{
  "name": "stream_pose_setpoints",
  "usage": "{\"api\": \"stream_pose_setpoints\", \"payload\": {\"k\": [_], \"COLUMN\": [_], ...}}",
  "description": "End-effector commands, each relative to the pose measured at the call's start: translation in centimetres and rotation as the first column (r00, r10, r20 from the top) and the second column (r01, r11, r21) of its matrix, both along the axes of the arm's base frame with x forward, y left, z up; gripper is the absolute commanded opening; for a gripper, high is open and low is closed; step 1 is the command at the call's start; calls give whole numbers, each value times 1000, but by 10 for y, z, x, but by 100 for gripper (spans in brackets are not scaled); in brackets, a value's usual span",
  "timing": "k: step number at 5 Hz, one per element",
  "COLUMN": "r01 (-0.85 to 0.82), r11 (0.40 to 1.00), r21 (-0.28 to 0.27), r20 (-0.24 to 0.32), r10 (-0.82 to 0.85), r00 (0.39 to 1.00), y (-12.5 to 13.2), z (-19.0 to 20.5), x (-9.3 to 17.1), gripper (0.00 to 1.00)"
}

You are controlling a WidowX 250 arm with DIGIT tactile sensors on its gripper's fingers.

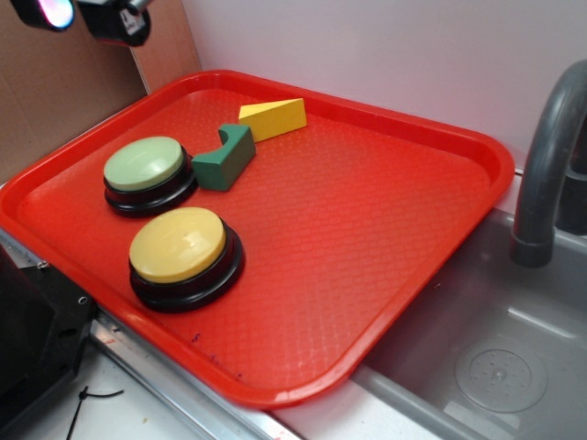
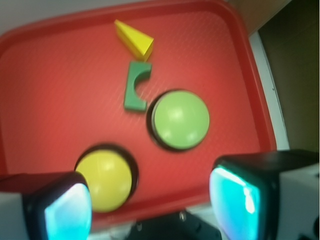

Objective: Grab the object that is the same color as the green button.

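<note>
Near the far left corner of the red tray (image 1: 431,275) sits the green block (image 1: 226,157), notch up, just beside the green button (image 1: 144,165) and just in front of the yellow wedge (image 1: 273,118). Nothing is grasped yet, from what I can see: the gripper (image 2: 150,200) hangs high over the tray's left edge, fingers spread wide and empty. Approach, descent and closing all remain. No writing or labels are readable anywhere.

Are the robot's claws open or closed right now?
Open. In the wrist view the gripper has its two fingers wide apart with nothing between them.
</note>
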State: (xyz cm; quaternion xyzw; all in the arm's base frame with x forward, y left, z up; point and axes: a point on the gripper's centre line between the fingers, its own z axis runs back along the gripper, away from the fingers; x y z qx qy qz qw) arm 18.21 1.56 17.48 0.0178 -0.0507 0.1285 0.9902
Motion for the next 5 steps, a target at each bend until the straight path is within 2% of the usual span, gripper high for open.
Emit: {"api": "stream_pose_setpoints", "payload": {"k": [1, 2, 3, 4, 5], "r01": [-73, -100, -123, -114, -115], "r11": [997, 994, 990, 993, 992], "r21": [31, 37, 75, 44, 50], "r20": [37, 27, 28, 41, 35], "r10": [72, 99, 121, 112, 113], "r00": [997, 995, 992, 993, 993], "y": [25, 33, 37, 36, 20], "z": [-33, -49, -69, -87, -101], "x": [36, 45, 60, 70, 77], "gripper": [100, 100, 100, 100, 100]}}
